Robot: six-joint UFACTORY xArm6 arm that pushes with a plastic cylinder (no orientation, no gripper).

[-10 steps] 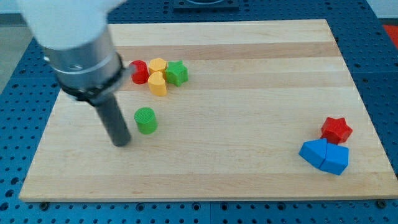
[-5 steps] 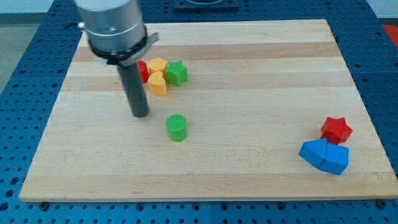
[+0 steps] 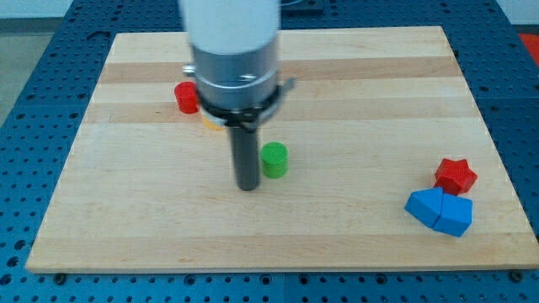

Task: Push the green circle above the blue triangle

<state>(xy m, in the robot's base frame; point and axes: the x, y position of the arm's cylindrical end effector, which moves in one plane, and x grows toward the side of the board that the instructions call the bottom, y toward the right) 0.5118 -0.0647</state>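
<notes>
The green circle stands near the middle of the wooden board. My tip rests on the board just to the circle's left and slightly below it, close to touching it. The blue triangle lies at the lower right, joined to another blue block. The green circle is far to the left of the blue triangle.
A red star sits just above the blue blocks. A red block stands at the upper left. A sliver of a yellow block shows beside the arm, which hides whatever else is behind it.
The green circle has moved to the right, from the board's left part to near its middle. My tip has followed it rightward. The arm now covers the yellow blocks and the green star.
</notes>
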